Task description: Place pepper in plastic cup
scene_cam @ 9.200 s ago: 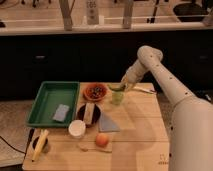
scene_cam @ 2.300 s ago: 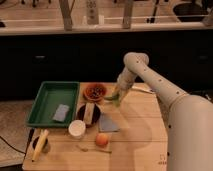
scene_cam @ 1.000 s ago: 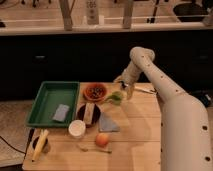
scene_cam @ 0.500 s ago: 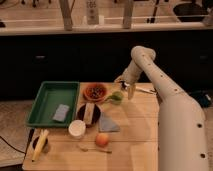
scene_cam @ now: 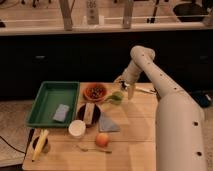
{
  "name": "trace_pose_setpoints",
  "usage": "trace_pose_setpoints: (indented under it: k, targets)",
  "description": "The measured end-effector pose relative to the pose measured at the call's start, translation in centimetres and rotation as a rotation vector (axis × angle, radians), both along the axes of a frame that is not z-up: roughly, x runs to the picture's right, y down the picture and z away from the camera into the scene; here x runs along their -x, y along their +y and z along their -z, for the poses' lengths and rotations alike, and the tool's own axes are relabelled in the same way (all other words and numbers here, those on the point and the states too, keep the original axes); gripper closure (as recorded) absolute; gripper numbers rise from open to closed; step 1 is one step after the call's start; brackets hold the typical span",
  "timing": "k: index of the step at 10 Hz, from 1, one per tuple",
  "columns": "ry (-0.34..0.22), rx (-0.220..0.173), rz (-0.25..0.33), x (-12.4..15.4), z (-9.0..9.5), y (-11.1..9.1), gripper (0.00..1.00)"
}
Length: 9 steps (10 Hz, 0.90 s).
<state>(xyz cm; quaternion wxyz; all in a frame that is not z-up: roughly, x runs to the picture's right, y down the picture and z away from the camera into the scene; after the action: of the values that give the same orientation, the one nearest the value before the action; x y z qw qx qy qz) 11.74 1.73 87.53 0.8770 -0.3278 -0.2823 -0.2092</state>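
Nearest, an orange fruit (scene_cam: 102,139) lies by a white cup (scene_cam: 77,128). Behind them, the green tray (scene_cam: 47,95) holds a grey pad (scene_cam: 61,113). Farther back, the glossy yellow-green pepper (scene_cam: 114,97) sits in the plastic cup (scene_cam: 119,100), just left of the gripper (scene_cam: 130,91). The gripper is open.

Gripper (scene_cam: 129,90) at approx. 2 o'clock of pepper (scene_cam: 116,97); we can't tell what pepper lies in, too blurry; robot body (scene_cam: 180,135) cut at btm edge.

Arm (scene_cam: 150,67) bends forward, gripper (scene_cam: 129,91) (pointing downward) hanging low.
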Motion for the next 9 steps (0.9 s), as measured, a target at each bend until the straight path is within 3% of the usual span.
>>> trace_pose_setpoints:
  k: [9]
  targets:
    - [0.001, 0.0, 0.0, -0.09, 0.01, -0.01, 0.2]
